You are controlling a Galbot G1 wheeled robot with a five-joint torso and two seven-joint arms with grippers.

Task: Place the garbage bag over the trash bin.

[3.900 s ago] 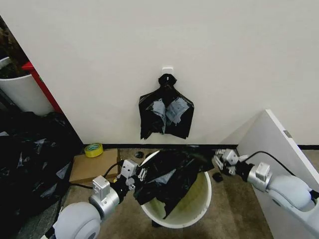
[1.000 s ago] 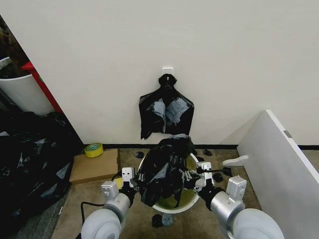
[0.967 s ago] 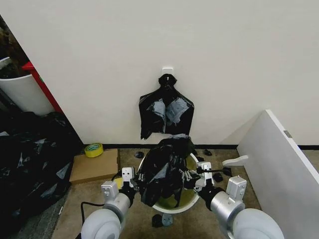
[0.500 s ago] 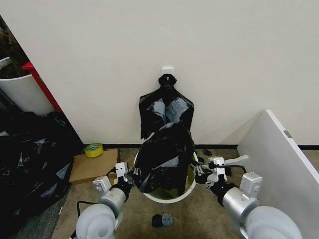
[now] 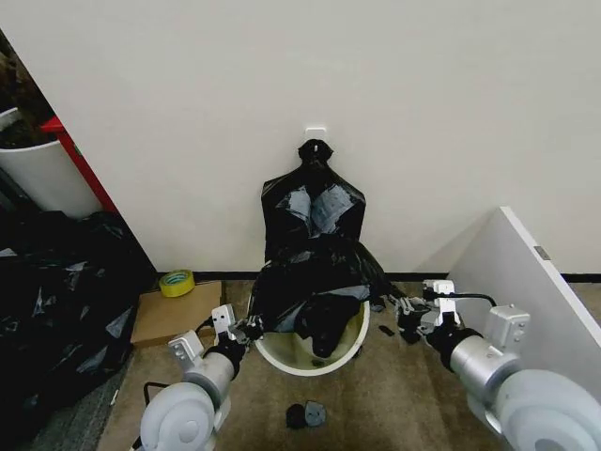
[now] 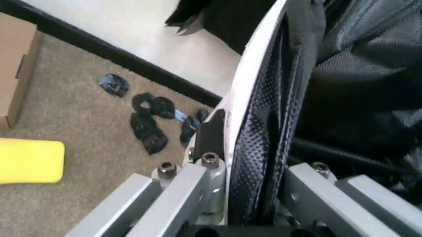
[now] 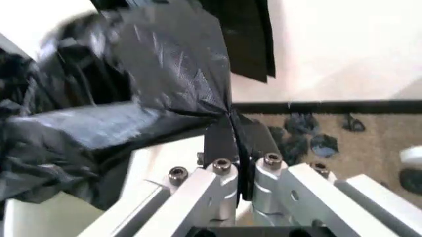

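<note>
At centre frame we hold the garbage bag [image 5: 315, 282] draped over the trash bin [image 5: 282, 357], left gripper [image 5: 246, 328] and right gripper [image 5: 402, 310] pinching its edges. It seems light, limp, slippery; we judge the hem the best hold.

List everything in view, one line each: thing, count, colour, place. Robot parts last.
garbage bag: one, glossy black, draped over the bin's far rim.
trash bin: one, white, on the carpet by the wall.
bag bunch: one, black, hanging on the wall.
tape roll: one, yellow, on the box.
cardboard box: one, brown, left of the bin.
black plastic heap: one, far left.
white board: one, right.
left tool: shut on the bag at the bin's left rim.
right tool: shut on the bag's right edge.
</note>
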